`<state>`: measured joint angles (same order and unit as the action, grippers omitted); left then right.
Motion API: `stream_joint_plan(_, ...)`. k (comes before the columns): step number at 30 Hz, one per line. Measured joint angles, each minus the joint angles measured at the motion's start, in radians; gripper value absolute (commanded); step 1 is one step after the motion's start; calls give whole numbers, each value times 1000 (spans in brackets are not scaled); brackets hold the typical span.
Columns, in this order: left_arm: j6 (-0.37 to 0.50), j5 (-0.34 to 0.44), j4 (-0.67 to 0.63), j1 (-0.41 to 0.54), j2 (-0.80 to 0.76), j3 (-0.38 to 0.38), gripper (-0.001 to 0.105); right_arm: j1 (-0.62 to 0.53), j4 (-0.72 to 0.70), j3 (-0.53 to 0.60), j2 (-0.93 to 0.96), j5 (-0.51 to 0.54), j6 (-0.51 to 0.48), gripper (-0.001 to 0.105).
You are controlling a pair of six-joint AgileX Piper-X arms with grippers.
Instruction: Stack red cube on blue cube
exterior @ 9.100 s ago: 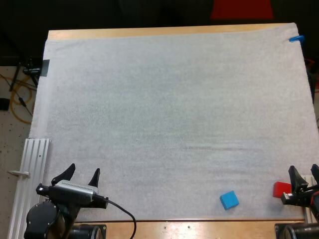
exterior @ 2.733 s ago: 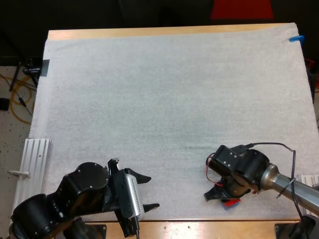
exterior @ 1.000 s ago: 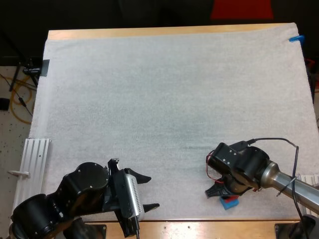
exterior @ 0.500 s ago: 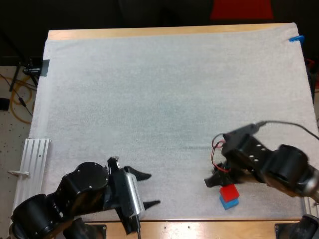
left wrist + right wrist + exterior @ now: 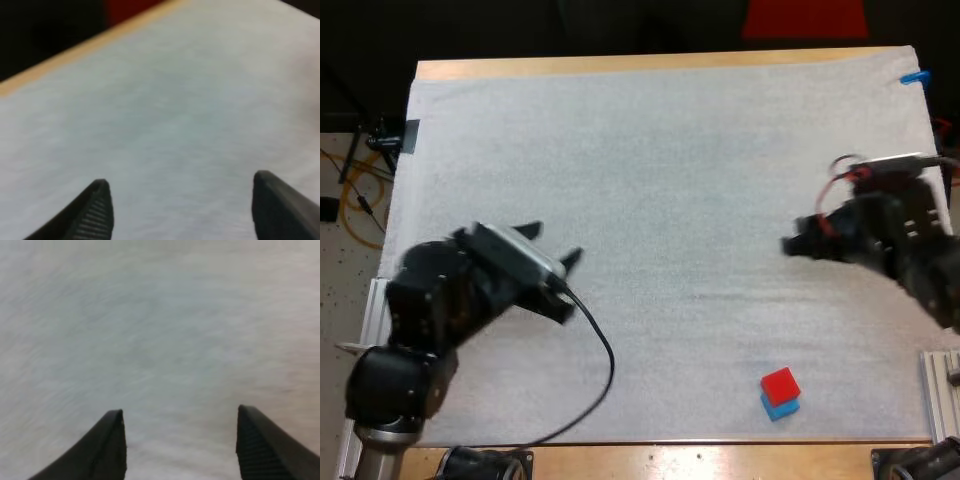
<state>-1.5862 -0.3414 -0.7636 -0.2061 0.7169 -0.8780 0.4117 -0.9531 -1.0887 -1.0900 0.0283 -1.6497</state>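
Observation:
The red cube (image 5: 780, 384) sits on top of the blue cube (image 5: 782, 405) near the mat's front edge, right of centre, with nothing touching either. My right gripper (image 5: 792, 244) hangs well above and to the right of the stack, open, its fingers (image 5: 114, 440) wide apart over bare mat. My left gripper (image 5: 552, 258) is at the left side of the mat, far from the cubes, also open; its fingers (image 5: 97, 205) stand apart with nothing between them.
The white mat (image 5: 660, 180) covers the wooden table (image 5: 620, 64). A ribbed metal rail (image 5: 370, 300) lies off the mat's left edge by my left arm, and another (image 5: 940, 390) at the right front corner.
My right gripper let go of the red cube, leaving it on the blue cube, then drew back up and to the right. My left arm swung from the front edge to the left side.

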Motion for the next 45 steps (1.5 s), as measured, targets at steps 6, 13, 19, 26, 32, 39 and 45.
stream_joint_plan(6,0,-1,4,187,-39,0,59,-192,-8,1,115,0,-97,49)
stream_joint_plan(13,0,-3,-11,207,-141,0,59,-426,-23,1,295,0,-203,49)
stream_joint_plan(19,0,-4,-75,207,-248,0,59,-453,-25,1,469,0,-217,49)
stream_joint_plan(26,0,-5,-102,207,-415,3,59,-453,-24,99,732,0,-224,49)
stream_joint_plan(32,-4,-5,-102,207,-571,38,59,-453,-31,254,962,0,-224,49)
stream_joint_plan(39,-104,-8,-115,207,-721,161,59,-453,-45,352,1105,-4,-172,49)
stream_joint_plan(45,-112,-8,-235,207,-729,280,59,-453,-81,378,1102,-35,-152,49)
